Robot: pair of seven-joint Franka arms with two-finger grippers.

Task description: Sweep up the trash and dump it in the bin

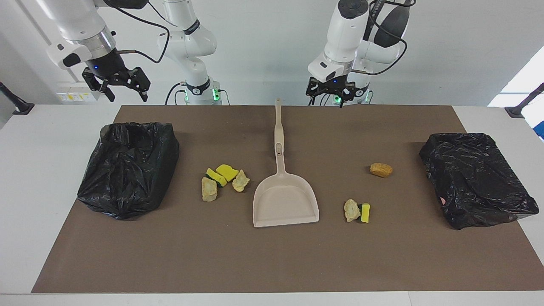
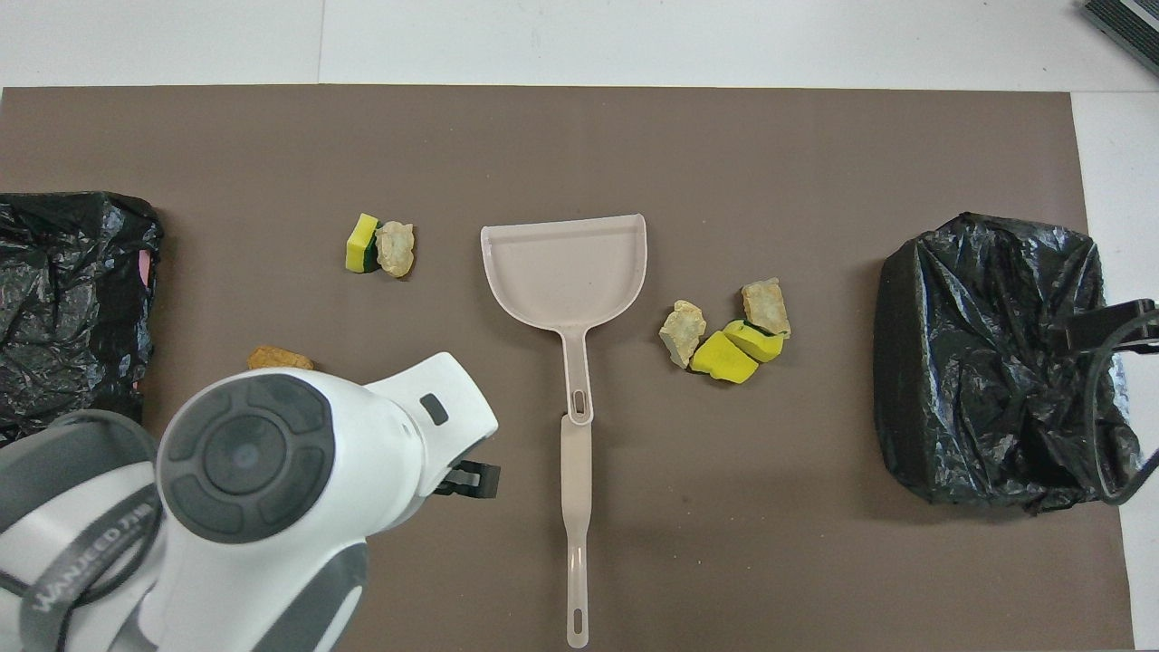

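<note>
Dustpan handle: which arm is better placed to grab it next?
Left, probably. The left tool hangs open over the mat beside the dustpan handle; the right tool hangs open up by the bin bag.

A grey strap (image 2: 72,566) on the left arm reads "WANJEED".

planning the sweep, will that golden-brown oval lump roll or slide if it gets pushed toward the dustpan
The golden-brown oval lump is rounded and lies alone on the flat mat, so it will probably roll rather than slide. Being oval, it may veer sideways. It looks rough-surfaced and light, so a gentle push toward the dustpan should do.
</note>
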